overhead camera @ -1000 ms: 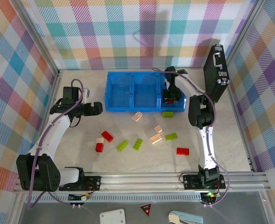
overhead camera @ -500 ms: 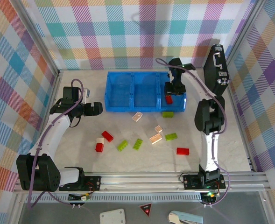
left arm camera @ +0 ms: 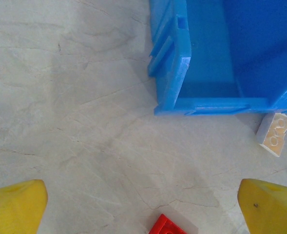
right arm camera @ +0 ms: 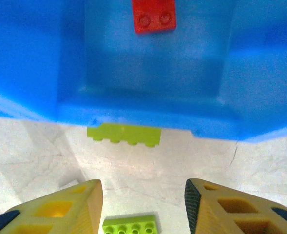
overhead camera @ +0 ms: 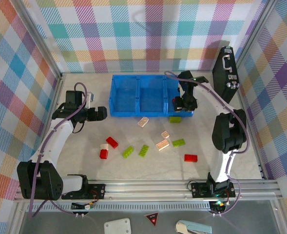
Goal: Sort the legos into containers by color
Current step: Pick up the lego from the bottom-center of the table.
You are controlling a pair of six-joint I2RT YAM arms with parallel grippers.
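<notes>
A pale marbled table (overhead camera: 148, 168) carries a blue three-compartment bin (overhead camera: 133, 112) toward twelve o'clock. Red bricks (overhead camera: 190, 158), green bricks (overhead camera: 144, 150) and beige bricks (overhead camera: 162, 144) lie scattered around its centre. One green brick (overhead camera: 175, 119) lies just beside the bin's near wall.

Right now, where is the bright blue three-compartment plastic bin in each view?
Top external: bright blue bin mid-picture, towards the far side of the pale tabletop.
Left wrist: its near left corner, upper right.
Right wrist: its right compartment across the top, small red brick inside.
Shared landmark: the bin's near wall meeting the tabletop.

Glossy blue plastic bin (overhead camera: 136, 95) on matt marbled tabletop (overhead camera: 133, 156).
</notes>
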